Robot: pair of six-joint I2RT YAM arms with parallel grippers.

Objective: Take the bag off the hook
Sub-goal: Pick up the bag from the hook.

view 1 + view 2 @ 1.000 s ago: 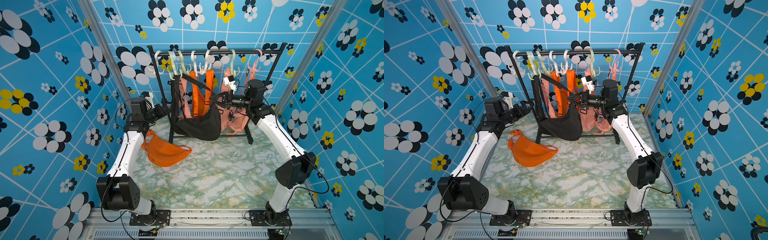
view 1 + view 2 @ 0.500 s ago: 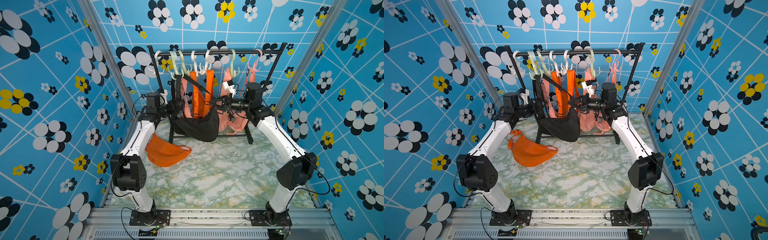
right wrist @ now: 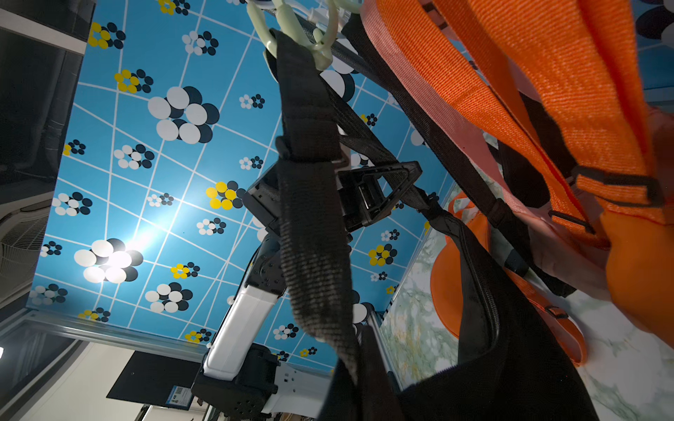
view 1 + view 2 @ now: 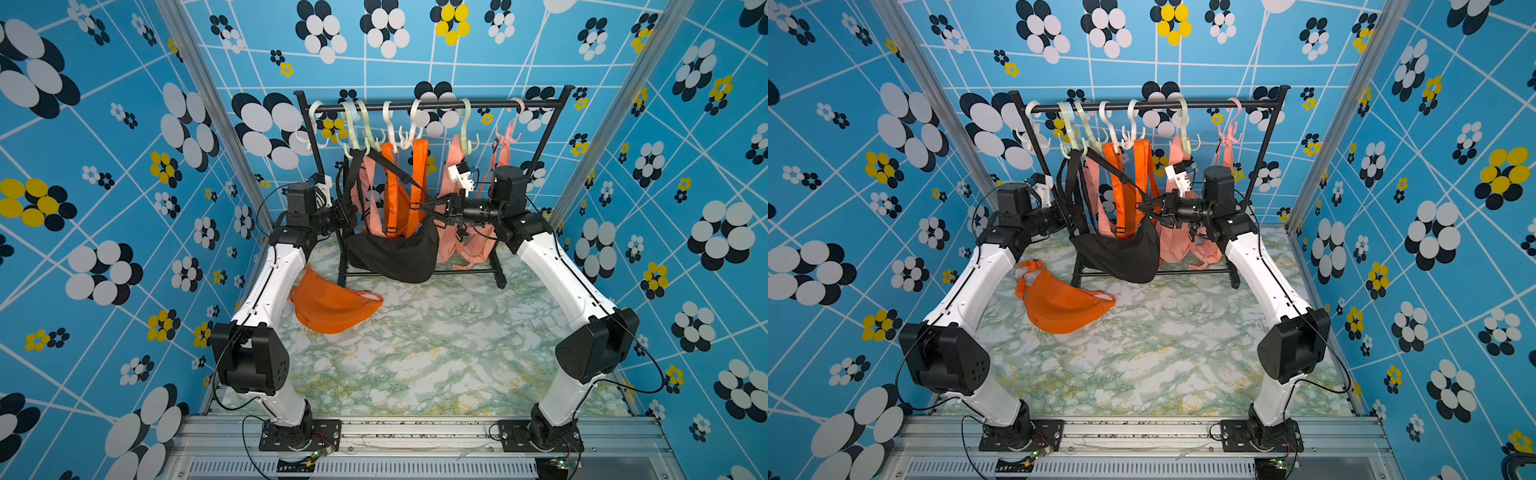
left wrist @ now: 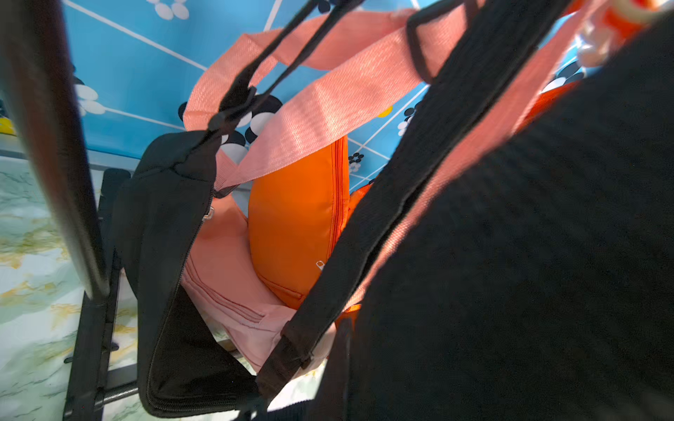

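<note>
A black bag (image 4: pixel 395 257) (image 4: pixel 1121 257) hangs low at the front of the rack. Its strap loops over a pale green hook (image 4: pixel 353 143) (image 4: pixel 1073 143) (image 3: pixel 288 22). My right gripper (image 4: pixel 424 206) (image 4: pixel 1140 206) is shut on the strap, pulling one length of it out to the right. In the right wrist view the black strap (image 3: pixel 313 218) runs down from the hook into the jaws. My left gripper (image 4: pixel 348 210) (image 4: pixel 1065 216) (image 3: pixel 394 182) is at the bag's left side, shut on another length of the strap. The black bag (image 5: pixel 164 255) fills much of the left wrist view.
The black rack rail (image 4: pixel 415 106) carries several hooks, some bare. An orange bag (image 4: pixel 399 199) and pink bags (image 4: pixel 465 245) hang behind the black one. Another orange bag (image 4: pixel 332 307) lies on the marble table beside the left arm. The rack post (image 5: pixel 54 145) stands close to my left gripper.
My left arm moved a little sideways at the left of the rack, and its gripper shut on the black strap. The right gripper kept its hold.
</note>
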